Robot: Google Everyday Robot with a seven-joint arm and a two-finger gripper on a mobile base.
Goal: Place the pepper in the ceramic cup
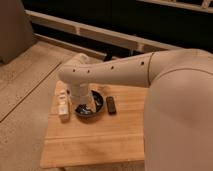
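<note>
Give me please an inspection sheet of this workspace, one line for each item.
Surface: wooden table, slatted.
Job's things: pepper not seen; ceramic cup cannot be identified; a pale object stands left of the dark bowl.
Clutter: the dark bowl; a small dark block to its right.
Grippers: gripper low over the dark bowl, below the arm.
Cables: nothing seen.
Surroundings: speckled floor; dark wall with pale rails behind.

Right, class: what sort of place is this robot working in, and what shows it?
Probably an indoor lab or test area: a wooden table stands alone on a speckled hard floor beside a dark wall with pale rails. The robot's hand hangs over a dark bowl on the table.
</note>
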